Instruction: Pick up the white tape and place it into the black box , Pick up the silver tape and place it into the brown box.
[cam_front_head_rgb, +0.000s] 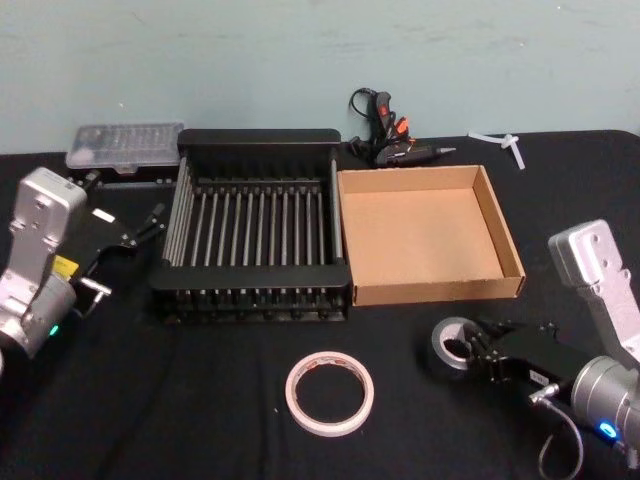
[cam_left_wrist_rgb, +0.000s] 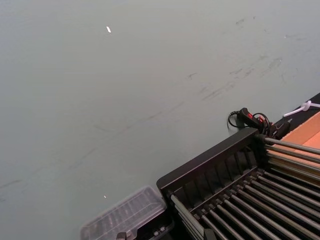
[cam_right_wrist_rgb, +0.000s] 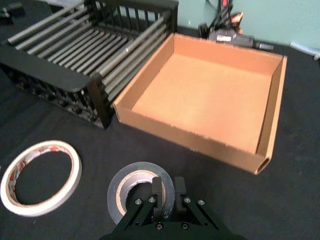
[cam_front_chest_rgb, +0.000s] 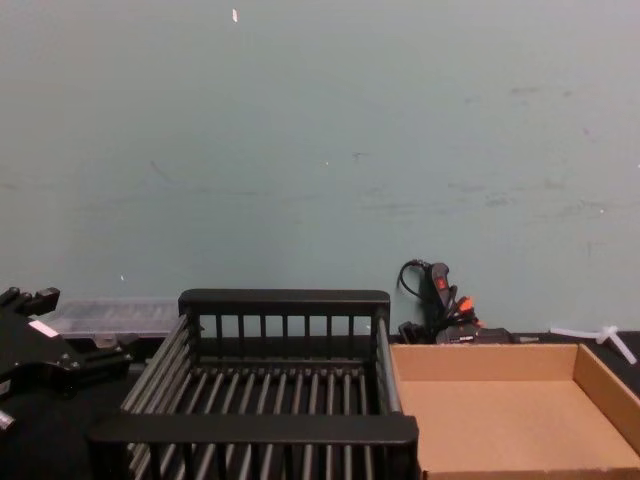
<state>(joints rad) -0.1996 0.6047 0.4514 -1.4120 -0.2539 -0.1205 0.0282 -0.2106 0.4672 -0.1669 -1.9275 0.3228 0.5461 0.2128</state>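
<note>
Tapes both out of their boxes, silver one being gripped.

Neither placement is done yet: the black box (cam_front_head_rgb: 255, 225) and the brown box (cam_front_head_rgb: 425, 235) hold nothing. The white tape (cam_front_head_rgb: 330, 392) lies flat on the desk (cam_front_head_rgb: 180, 400) in front of the black box. Just beside it, the right tool (cam_right_wrist_rgb: 164, 188) has its fingers pinched on the near wall of the silver tape (cam_right_wrist_rgb: 136, 186). The left tool (cam_front_head_rgb: 150, 228) hangs left of the black box; it is fully open.
</note>
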